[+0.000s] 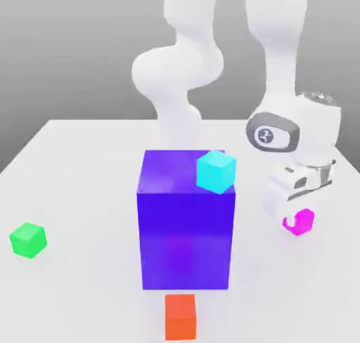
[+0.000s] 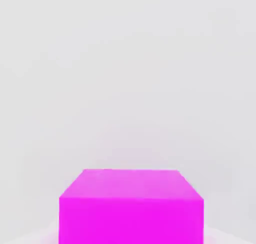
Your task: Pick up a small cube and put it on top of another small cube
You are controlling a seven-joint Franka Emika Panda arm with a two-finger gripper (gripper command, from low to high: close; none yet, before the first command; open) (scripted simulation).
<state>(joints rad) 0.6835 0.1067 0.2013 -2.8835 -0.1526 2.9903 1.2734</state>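
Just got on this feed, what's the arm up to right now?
The Franka arm has its end effector down at the small magenta cube, closed on it, over at the exterior view's right. The small green cube, where the magenta one would go, sits well apart at the exterior view's left. Between them stands the big blue-violet block. The stacking itself is not yet done.

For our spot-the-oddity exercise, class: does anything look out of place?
Yes: the cyan small cube sits at the very corner of the big blue-violet block's top, apparently overhanging its edge.
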